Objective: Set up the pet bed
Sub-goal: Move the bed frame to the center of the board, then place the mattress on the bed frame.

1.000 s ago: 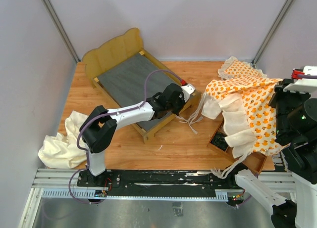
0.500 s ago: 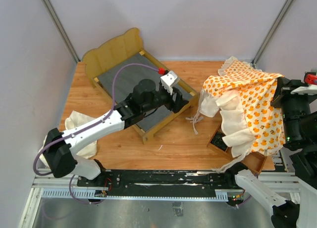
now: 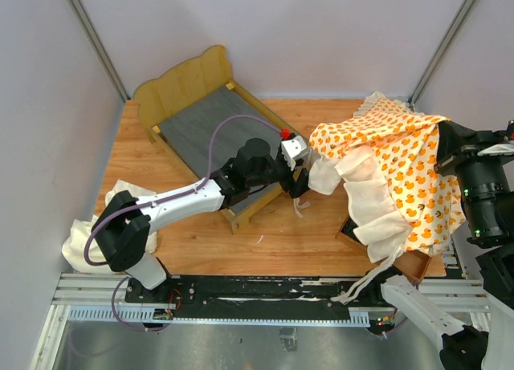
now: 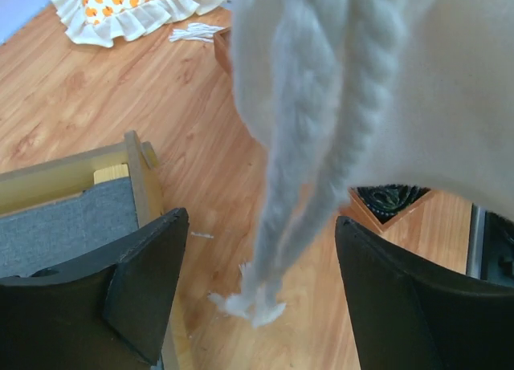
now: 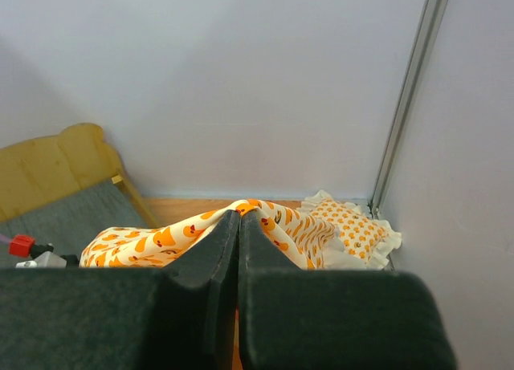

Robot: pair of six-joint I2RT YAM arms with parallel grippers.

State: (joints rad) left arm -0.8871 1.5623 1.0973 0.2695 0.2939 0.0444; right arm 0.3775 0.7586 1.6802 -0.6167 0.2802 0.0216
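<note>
Top view, bed frame (image 3: 210, 125): stands at the back left of the table (image 3: 281, 233), scalloped headboard toward the rear wall, grey base bare.
Top view, cloth cover: lifted off the table at the right. It hangs in folds from the right claw (image 3: 442, 141), and its ruffled left corner reaches toward the foot of the bed frame.
Top view, left claw (image 3: 302, 185): stretched past the foot corner of the bed frame, right at the cover's ruffled corner. Its jaw gap is hard to read from here.
Top view, tie strings (image 3: 300, 206): dangle from that corner, just below the left claw.
Top view, others: small pillow (image 3: 384, 107) behind the cover at the back right; cream cloth (image 3: 92, 241) bunched at the left edge; wooden box (image 3: 405, 262) under the hanging cover.
Left wrist, left claw (image 4: 259, 225): jaws wide, gripping nothing. The twisted tie strings (image 4: 313, 145) hang between the dark fingers (image 4: 144, 282).
Left wrist, cloth cover: cream ruffle fills the upper right, clear of the table.
Left wrist, bed frame (image 4: 132, 173): one corner and the grey base at the left.
Left wrist, others: small pillow (image 4: 136, 9) lies far off at the top left; wooden box (image 4: 393, 205) at the right holds something dark.
Right wrist, right claw (image 5: 239, 225): jaws pressed together, pinching a ridge of the cover (image 5: 193, 237).
Right wrist, bed frame (image 5: 48, 165): headboard and grey base at the left, beyond the cover.
Right wrist, small pillow (image 5: 349, 225): by the rear corner, at the right.
</note>
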